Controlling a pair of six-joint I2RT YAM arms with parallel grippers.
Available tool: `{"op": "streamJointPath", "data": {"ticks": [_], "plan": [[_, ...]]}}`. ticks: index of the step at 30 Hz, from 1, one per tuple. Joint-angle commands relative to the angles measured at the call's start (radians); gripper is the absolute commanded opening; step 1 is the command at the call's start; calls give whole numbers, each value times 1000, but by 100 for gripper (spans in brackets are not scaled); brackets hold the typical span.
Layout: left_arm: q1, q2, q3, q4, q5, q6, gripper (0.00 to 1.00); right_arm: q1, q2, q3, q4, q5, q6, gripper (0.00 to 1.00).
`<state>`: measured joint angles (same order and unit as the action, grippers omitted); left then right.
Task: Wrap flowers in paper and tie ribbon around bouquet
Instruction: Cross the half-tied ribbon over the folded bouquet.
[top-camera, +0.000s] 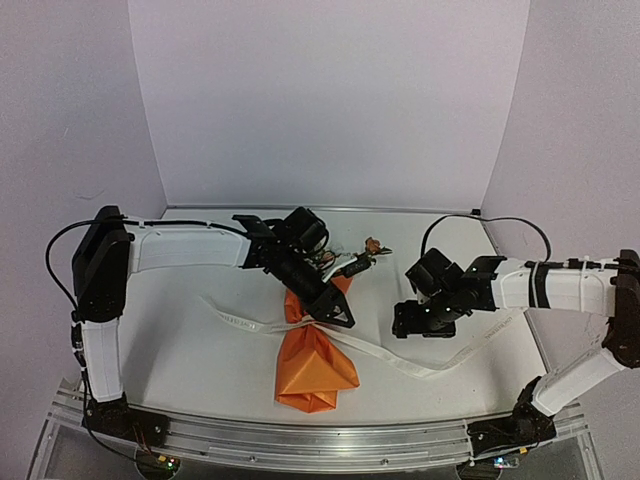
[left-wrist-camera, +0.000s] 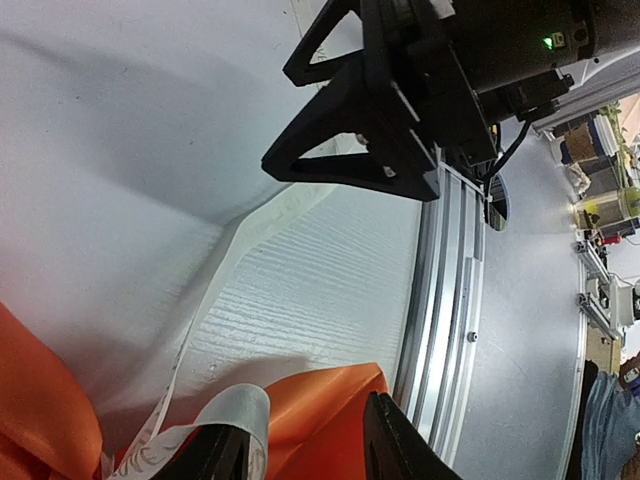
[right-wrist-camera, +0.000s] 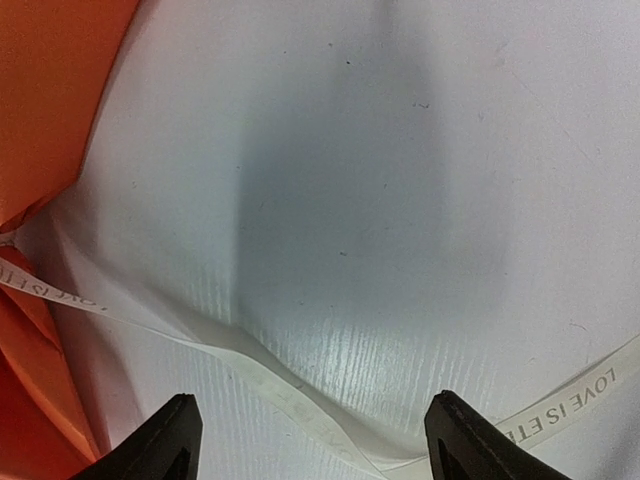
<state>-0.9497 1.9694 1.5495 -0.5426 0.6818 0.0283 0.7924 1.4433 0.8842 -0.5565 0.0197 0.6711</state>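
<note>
The orange bouquet (top-camera: 313, 368) is laid on the surface (top-camera: 190, 350), flowers (top-camera: 372, 246) at its far end, with the ribbon (top-camera: 236, 322) trailed across its neck. The left claw (left-wrist-camera: 300, 440) is seen partly parted over that neck, nothing gripped. The right claw (right-wrist-camera: 310, 430) is spread wide above the ribbon, empty.

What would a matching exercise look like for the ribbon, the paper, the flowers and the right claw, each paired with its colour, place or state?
Things:
1. ribbon
2. paper
3. flowers
4. right claw

Descriptions:
A. orange, bunched into a cone
B. open and holding nothing
C. white strip lying across the table
D. poking out at the cone's far end

Pairs: 1-C, 2-A, 3-D, 4-B
</note>
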Motion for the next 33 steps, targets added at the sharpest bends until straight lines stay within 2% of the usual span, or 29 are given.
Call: {"op": "streamJointPath", "data": {"ticks": [1, 6, 10, 12, 18, 24, 33], "plan": [[-21, 38, 69, -45, 9, 25, 40, -36, -34, -43, 11, 16, 53, 80], [-37, 69, 87, -81, 4, 42, 30, -45, -78, -83, -44, 84, 100, 81], [-53, 70, 71, -82, 1, 50, 26, -45, -123, -113, -139, 176, 153, 81], [-61, 72, 65, -81, 2, 54, 21, -45, -159, -144, -189, 233, 199, 81], [-67, 64, 39, -64, 11, 53, 13, -45, -205, -234, -208, 266, 360, 81], [-67, 60, 32, -60, 14, 58, 10, -46, -170, -274, -140, 283, 469, 79], [-67, 57, 20, -54, 18, 66, 9, -90, -115, -403, 100, 252, 609, 71]]}}
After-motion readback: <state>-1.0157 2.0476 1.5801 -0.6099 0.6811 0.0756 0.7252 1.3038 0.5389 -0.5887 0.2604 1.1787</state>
